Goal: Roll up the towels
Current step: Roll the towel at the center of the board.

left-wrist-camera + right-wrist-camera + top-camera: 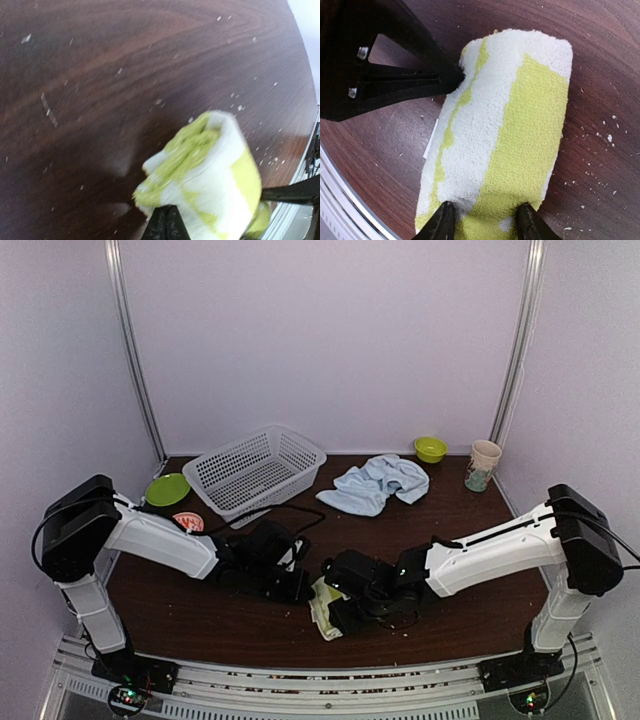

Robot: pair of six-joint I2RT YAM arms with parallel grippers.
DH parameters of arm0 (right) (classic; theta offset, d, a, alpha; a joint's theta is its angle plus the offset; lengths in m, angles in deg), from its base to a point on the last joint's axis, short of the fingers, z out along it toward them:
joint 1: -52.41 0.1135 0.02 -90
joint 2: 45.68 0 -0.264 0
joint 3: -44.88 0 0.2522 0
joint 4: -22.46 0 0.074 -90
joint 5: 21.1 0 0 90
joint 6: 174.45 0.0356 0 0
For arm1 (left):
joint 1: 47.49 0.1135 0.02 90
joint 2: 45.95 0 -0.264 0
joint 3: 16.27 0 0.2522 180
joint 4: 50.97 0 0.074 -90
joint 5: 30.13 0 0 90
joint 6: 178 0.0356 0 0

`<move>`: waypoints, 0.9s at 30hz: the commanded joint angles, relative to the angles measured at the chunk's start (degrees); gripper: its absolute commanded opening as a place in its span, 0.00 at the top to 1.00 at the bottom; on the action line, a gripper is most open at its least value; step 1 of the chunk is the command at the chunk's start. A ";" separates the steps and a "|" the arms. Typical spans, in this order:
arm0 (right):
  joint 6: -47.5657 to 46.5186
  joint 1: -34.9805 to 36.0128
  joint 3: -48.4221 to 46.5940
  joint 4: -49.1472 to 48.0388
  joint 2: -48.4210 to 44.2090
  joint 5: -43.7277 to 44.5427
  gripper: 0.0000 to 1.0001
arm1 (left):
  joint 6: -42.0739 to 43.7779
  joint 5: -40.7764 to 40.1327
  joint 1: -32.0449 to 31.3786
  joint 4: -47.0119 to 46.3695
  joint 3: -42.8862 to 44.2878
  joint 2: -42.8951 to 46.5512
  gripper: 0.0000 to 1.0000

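Note:
The lime-green and white towel (322, 606) lies rolled into a short cylinder (510, 125) near the table's front edge. My right gripper (485, 222) (347, 608) has a finger on each side of the roll's near end, both pressed into the cloth. My left gripper (167, 225) (300, 585) is shut, and its tip touches the roll's (210, 175) other end; in the right wrist view its closed fingers (420, 82) meet the roll's edge. The pale blue towel (375, 483) lies crumpled and unrolled at the back centre, away from both grippers.
A white mesh basket (255, 470) stands at the back left. A green plate (167, 489) and a small pink item (188, 523) lie by the left arm. A green bowl (431, 448) and a cup (483, 465) stand at the back right.

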 commanded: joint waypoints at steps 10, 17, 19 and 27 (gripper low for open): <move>1.53 -0.84 0.46 0.54 -5.34 0.82 0.32 | 1.07 -0.47 -0.62 6.92 1.30 1.13 1.00; 2.33 -3.06 1.27 -0.30 -9.08 -0.39 0.30 | 1.07 -0.69 -0.62 6.92 0.95 1.19 1.00; 2.72 -4.11 1.70 -0.90 -9.43 -1.68 0.29 | 0.96 -0.81 -0.62 6.92 0.87 1.19 1.00; 6.19 -9.81 8.06 -8.61 -10.51 -8.43 0.26 | 0.93 -1.70 -0.64 7.38 0.17 2.46 1.00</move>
